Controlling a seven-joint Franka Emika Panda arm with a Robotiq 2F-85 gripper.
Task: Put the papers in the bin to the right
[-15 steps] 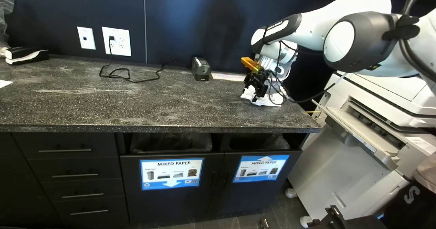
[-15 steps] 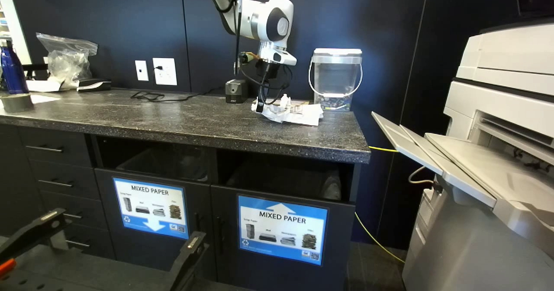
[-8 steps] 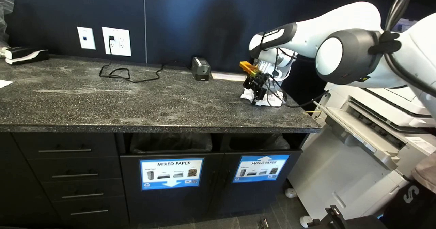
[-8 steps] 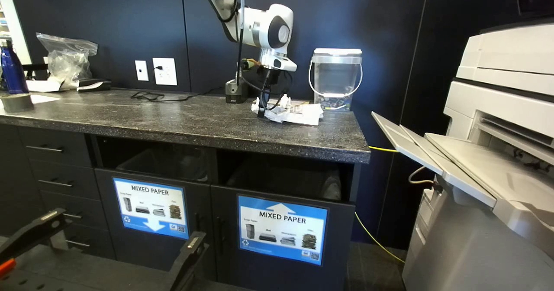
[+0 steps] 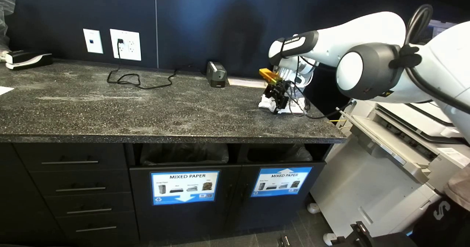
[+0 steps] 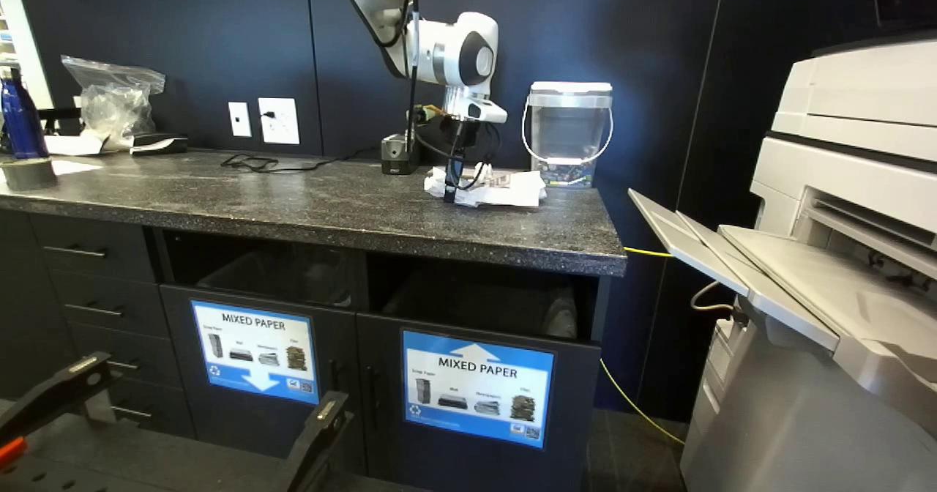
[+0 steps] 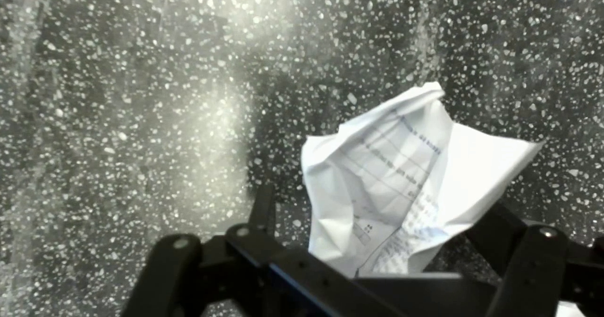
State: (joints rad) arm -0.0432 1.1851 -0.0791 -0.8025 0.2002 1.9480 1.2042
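The papers are crumpled and white, in a pile near the counter's right end in both exterior views (image 5: 265,103) (image 6: 512,189). In the wrist view a creased sheet with printed lines (image 7: 377,180) lies between the fingers; another white bit (image 7: 568,310) shows at the lower right corner. My gripper (image 6: 449,195) points down, low over the counter. In the wrist view my gripper (image 7: 380,208) is open; there is a gap between the left finger and the sheet, and the right finger is close to its edge. The right bin slot (image 6: 476,294) is below the counter edge, also in an exterior view (image 5: 266,153).
Left of it is a similar slot (image 5: 185,153). A pencil sharpener (image 5: 216,75) and black cable (image 5: 139,85) lie along the wall. A translucent bucket (image 6: 571,129) stands behind the papers. A printer (image 6: 856,206) stands right of the counter, whose front edge (image 6: 366,239) overhangs the slots.
The arm has come down. My gripper has moved lower and slightly to the right among the papers. The papers have shifted only slightly.
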